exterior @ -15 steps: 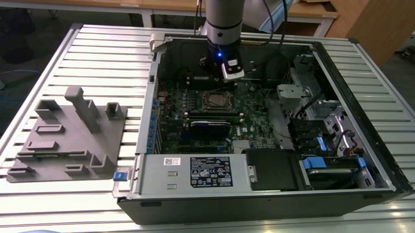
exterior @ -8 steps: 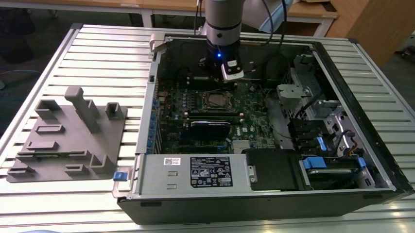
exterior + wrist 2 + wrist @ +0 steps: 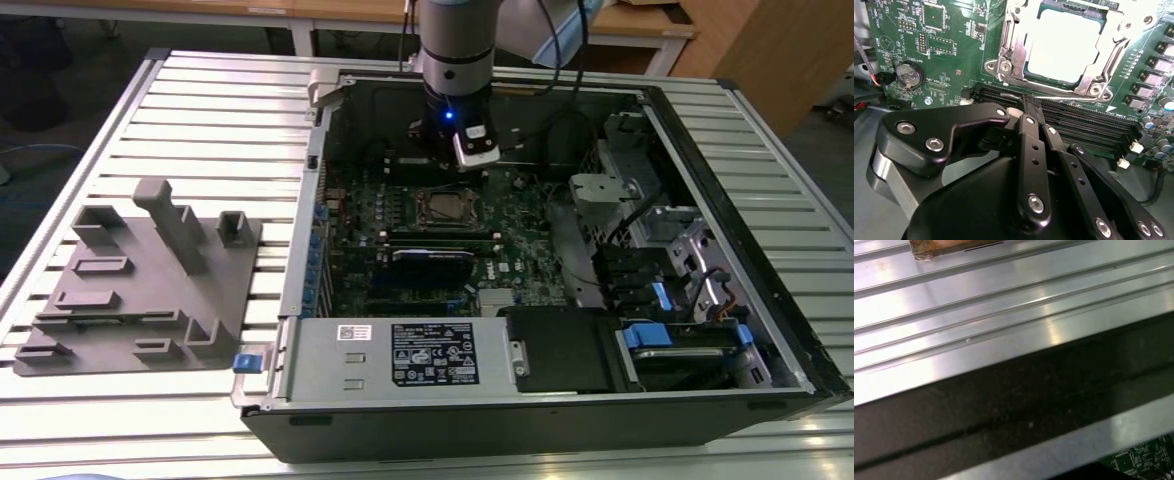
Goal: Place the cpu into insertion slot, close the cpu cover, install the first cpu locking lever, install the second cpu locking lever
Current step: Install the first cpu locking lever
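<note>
Exterior view: shows the gripper (image 3: pixel 477 154) inside the open computer case (image 3: pixel 742 232) on the desk (image 3: pixel 214 110), near the insertion slot (image 3: pixel 441 206).

Second wrist view: shows the gripper narrow, fingertips (image 3: pixel 1030 102) together, holding nothing. Shows the cpu (image 3: pixel 1064 45) already lying in the slot, with the cpu cover (image 3: pixel 1106 52) seemingly down around it. Cannot tell whether the levers are locked; probably left to do.

First wrist view: gives the desk and a corner of the green board (image 3: pixel 1136 460).
</note>
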Action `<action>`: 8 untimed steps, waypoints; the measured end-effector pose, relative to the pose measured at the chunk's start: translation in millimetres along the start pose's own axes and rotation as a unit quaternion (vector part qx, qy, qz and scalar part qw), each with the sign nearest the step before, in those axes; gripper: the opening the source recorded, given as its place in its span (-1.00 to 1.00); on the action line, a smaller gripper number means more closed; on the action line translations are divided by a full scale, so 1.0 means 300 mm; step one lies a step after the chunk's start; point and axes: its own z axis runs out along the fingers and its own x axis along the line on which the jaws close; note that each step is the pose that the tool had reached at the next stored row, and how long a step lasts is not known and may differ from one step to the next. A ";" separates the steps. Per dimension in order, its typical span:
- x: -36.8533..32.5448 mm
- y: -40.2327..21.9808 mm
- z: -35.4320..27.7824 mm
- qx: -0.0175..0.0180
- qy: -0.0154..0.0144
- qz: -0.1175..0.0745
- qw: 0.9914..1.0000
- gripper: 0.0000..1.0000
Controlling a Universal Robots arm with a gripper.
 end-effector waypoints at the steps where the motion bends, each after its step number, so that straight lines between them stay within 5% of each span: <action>1: 0.000 0.000 0.001 0.000 0.000 0.000 1.000 -0.79; 8: 0.001 -0.002 0.011 0.000 -0.001 0.001 1.000 -0.79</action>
